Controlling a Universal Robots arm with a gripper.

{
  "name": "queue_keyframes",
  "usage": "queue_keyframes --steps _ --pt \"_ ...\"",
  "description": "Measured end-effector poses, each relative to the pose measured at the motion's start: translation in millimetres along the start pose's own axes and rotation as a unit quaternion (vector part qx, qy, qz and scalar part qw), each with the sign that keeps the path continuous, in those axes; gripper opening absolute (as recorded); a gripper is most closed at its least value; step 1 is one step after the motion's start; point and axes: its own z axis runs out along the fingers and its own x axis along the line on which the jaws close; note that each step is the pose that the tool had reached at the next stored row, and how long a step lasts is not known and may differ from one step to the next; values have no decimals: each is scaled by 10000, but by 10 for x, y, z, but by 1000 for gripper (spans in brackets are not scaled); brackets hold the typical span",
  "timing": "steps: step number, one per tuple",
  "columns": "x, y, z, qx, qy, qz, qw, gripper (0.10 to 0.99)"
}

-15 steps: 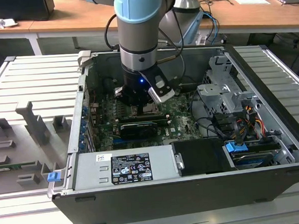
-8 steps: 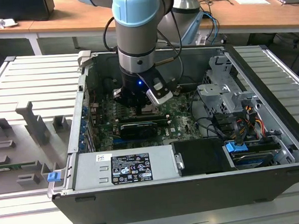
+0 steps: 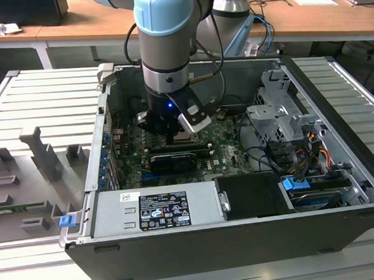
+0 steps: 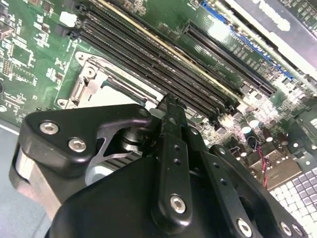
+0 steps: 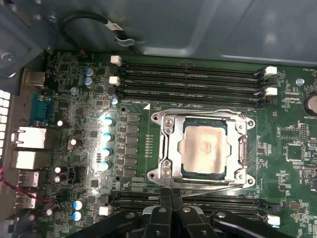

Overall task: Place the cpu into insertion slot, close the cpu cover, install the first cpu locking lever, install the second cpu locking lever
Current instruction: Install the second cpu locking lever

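Observation:
In the first wrist view the cpu (image 5: 204, 148), a square chip with a dull silver top, lies in the insertion slot (image 5: 157, 174) on the green board. The cpu cover (image 5: 169, 144), a silver frame, lies flat around it. Thin metal levers run along two opposite edges of the socket (image 5: 213, 184) (image 5: 198, 110). My gripper (image 5: 171, 197) is shut, its black fingertips pressed together right at the socket edge by one lever, with nothing visible between them. In the second wrist view the gripper (image 4: 169, 101) stands over a corner of the socket (image 4: 86, 82). In the exterior view the gripper (image 3: 174, 136) reaches down into the open case.
Long black memory slots (image 5: 190, 79) flank the socket on both sides. The open computer case (image 3: 337, 105) holds a power supply (image 3: 159, 208) at the front and a drive cage (image 3: 278, 118) with cables on the exterior view's right. Grey fixtures (image 3: 42, 155) stand on the exterior view's left.

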Motion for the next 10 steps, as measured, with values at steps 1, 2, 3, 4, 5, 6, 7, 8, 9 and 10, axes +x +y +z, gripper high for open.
queue_keyframes --steps 1,2,3,4,5,6,7,8,9,10 --pt "10 -11 0 -31 -1 -3 10000 106" --pt "17 -18 0 -68 -3 -8 10000 106" --pt "25 -28 2 -122 -4 -17 9999 106" --pt "31 -40 6 -159 -6 -23 9999 106" --pt "37 -55 13 -190 -7 -27 9998 106" --pt "42 -65 19 -207 -7 -30 9998 106" --pt "49 -73 26 -228 -8 -32 9997 106" --pt "55 -78 32 -248 -9 -36 9997 106" --pt "61 -82 41 -273 -10 -42 9996 106" --pt "67 -85 49 -292 -10 -47 9996 106"
